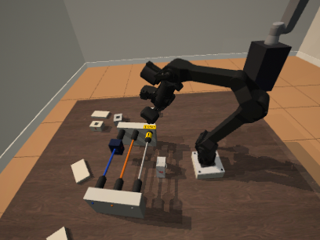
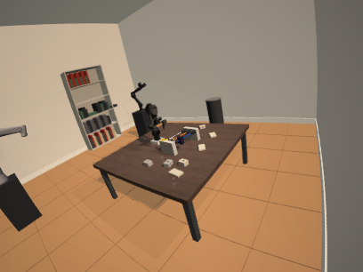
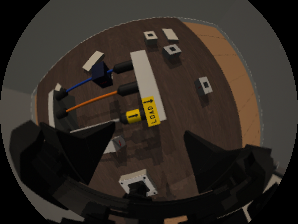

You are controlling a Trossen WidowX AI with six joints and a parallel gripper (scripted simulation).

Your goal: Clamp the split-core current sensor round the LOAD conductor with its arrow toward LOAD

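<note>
The sensor [image 1: 161, 167] [image 3: 118, 144], a small pale box with a red mark, stands on the table [image 1: 220, 204] beside the LOAD conductor. Whether its jaw is open and where its arrow points cannot be made out. The LOAD conductor [image 1: 143, 160] is pale grey, with a yellow arrow sleeve [image 1: 149, 136] [image 3: 132, 116] near the yellow LOAD marker [image 1: 150, 126] [image 3: 151, 111] on the far end block. My gripper [image 1: 147, 103] [image 3: 150, 129] is open and empty, raised above the marker end. In the wrist view the sensor is partly behind the left finger.
A dark blue block [image 1: 116, 146] [image 3: 102, 75] sits on the blue conductor; an orange conductor [image 1: 126, 158] [image 3: 92, 101] runs between. The near end block [image 1: 114, 198] is white-topped. Pale slabs [image 1: 81, 171] [image 1: 100, 114] and holed blocks [image 1: 96, 125] [image 3: 173, 51] lie around. The arm's base [image 1: 208, 170] stands to the right.
</note>
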